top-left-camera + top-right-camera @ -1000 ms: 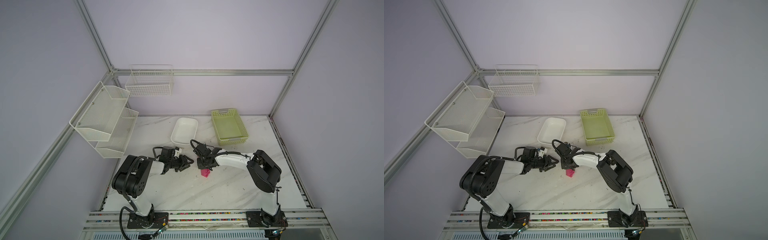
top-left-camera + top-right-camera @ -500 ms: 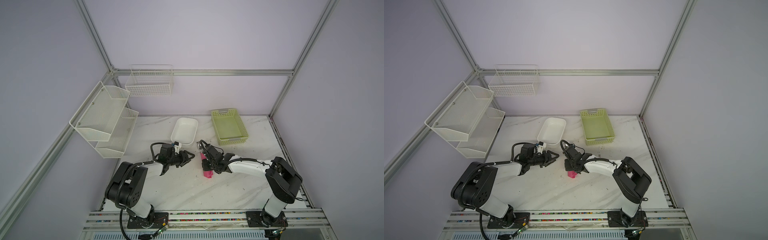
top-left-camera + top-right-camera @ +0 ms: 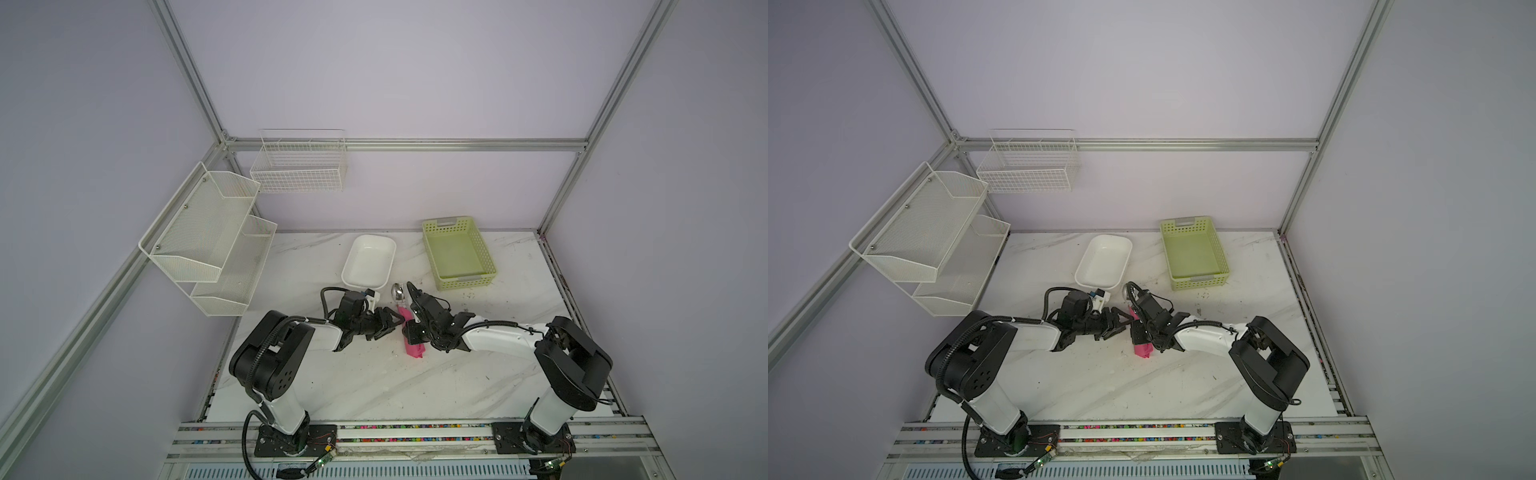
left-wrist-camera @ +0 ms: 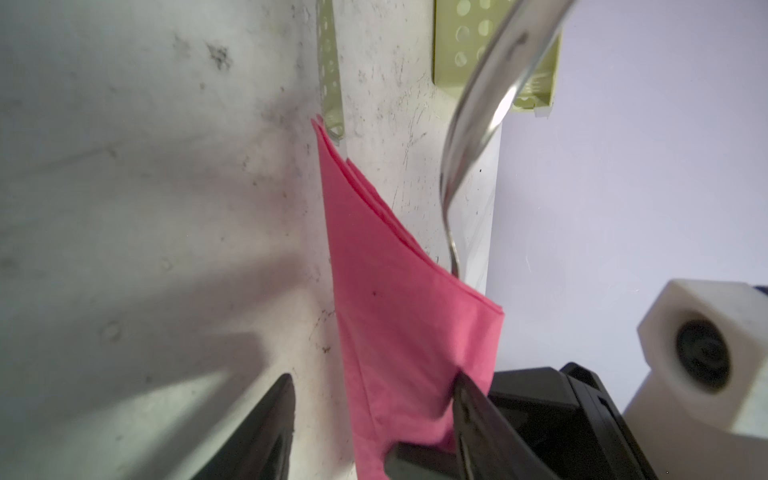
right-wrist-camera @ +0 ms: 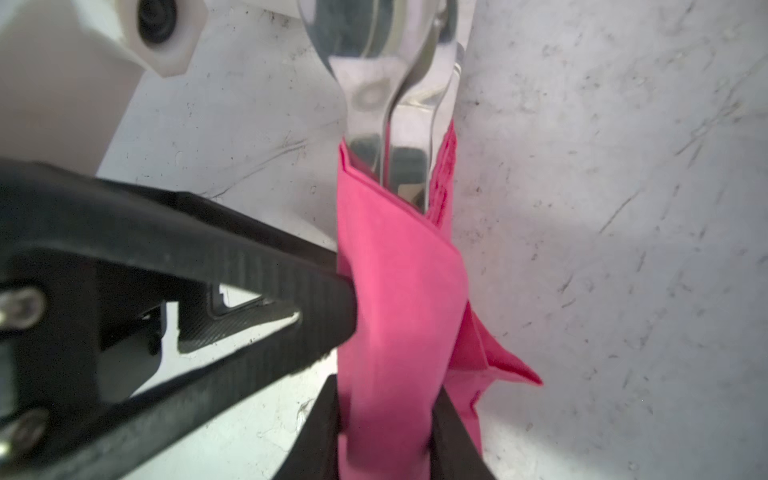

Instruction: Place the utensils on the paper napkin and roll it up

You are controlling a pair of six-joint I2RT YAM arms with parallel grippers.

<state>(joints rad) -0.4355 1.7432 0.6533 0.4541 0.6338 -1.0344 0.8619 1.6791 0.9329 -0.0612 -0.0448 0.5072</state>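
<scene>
Napkin (image 5: pixel 399 282) rolled around utensils (image 5: pixel 374 95), right gripper (image 5: pixel 386 432) pinching it, left gripper (image 4: pixel 374 382) spread, one fingertip (image 5: pixel 332 299) seemingly touching the roll

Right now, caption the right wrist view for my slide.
Right hand grips the rolled pink napkin, silver utensil heads protruding from its end.

White marble-patterned bench (image 3: pixel 374 382): white rectangular plastic dish (image 3: pixel 369 262) and light-green perforated plastic basket (image 3: pixel 457 253) at rear, apart.

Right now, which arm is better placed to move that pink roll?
Probably right: the right gripper is shut on the rolled paper napkin holding the utensils; the left gripper stands open, gripping nothing.
</scene>
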